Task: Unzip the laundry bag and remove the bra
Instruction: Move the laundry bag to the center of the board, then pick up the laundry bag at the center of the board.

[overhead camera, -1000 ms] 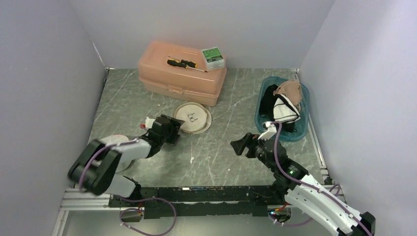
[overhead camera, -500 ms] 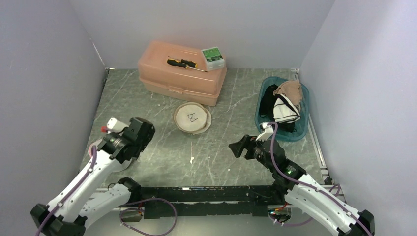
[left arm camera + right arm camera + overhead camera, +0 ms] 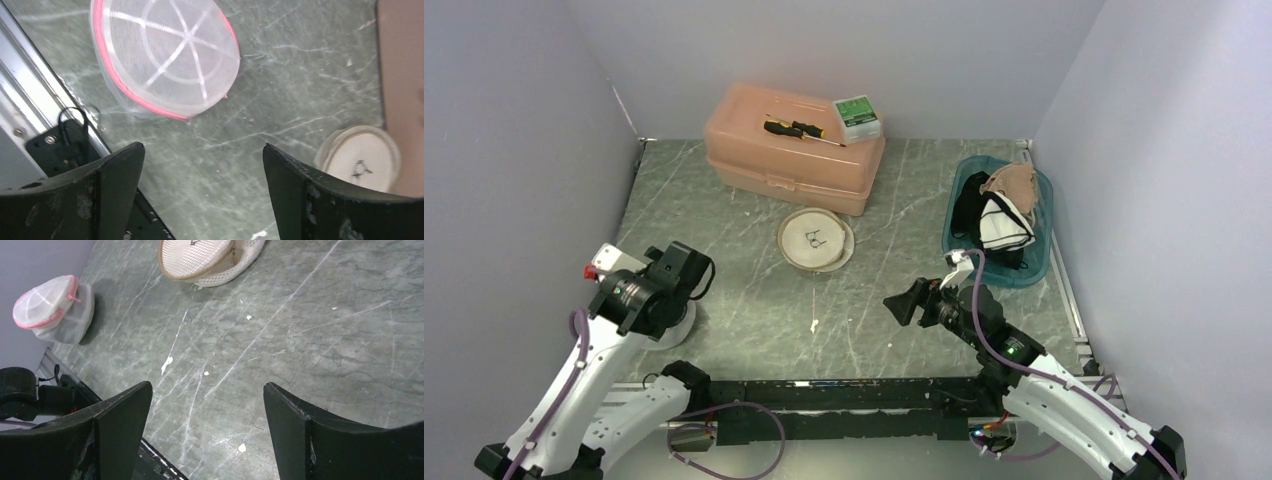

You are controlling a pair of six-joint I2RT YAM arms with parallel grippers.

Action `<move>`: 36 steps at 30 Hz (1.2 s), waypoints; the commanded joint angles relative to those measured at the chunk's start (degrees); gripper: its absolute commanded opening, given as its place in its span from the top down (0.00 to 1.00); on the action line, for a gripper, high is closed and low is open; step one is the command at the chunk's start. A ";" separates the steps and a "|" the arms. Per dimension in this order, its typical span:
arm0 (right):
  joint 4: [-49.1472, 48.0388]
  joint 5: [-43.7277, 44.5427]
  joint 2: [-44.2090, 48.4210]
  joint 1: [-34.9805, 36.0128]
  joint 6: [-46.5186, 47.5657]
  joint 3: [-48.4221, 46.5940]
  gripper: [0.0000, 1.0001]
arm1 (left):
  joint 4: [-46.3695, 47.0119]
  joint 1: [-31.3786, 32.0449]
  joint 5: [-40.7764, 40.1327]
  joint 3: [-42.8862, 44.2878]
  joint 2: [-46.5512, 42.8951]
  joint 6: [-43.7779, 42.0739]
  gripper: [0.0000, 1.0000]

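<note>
White mesh laundry bag [image 3: 165, 55] with pink zipper trim sits domed at the near-left of the green marble-look table [image 3: 300, 75], close to the front rail. Can't tell whether the zip is open or what's inside. Left gripper [image 3: 202, 150] hangs above the table just beside the bag, fingers spread wide, nothing between them. Right gripper [image 3: 206, 390] is also spread wide and empty, over bare table right of centre, facing left. Beige round mesh bag [image 3: 814, 240] lies mid-table, well apart from the white one. Blue basket [image 3: 1014, 281] on the right holds black, white-striped and beige garments. Peach plastic case [image 3: 774, 165] at the back, with two screwdrivers [image 3: 802, 129] and a small green box [image 3: 857, 115] on its lid.
</note>
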State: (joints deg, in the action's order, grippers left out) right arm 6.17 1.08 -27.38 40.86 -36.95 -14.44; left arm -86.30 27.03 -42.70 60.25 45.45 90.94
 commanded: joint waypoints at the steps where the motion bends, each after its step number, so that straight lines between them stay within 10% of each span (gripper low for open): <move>1: -3.45 -2.82 0.81 0.05 1.21 0.13 0.14 | 4.29 -2.81 -1.78 2.03 4.23 -13.87 0.06; 6: -2.69 -2.85 2.67 0.02 2.01 -0.34 0.14 | 10.47 -13.97 1.97 9.67 6.58 -31.38 0.06; 14: -4.12 -5.65 1.54 0.09 2.37 -0.52 0.14 | 19.03 -50.28 30.53 5.80 7.25 -50.57 0.06; 36: -3.84 -5.74 1.46 0.08 2.23 -0.05 0.14 | 26.20 -66.73 42.17 -10.46 10.25 -44.85 0.13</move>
State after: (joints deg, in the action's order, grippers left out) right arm 4.03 -5.82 -25.65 40.86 -35.51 -14.35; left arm -63.83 -39.09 -3.66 50.28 55.61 44.77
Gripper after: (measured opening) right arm 0.858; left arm 0.889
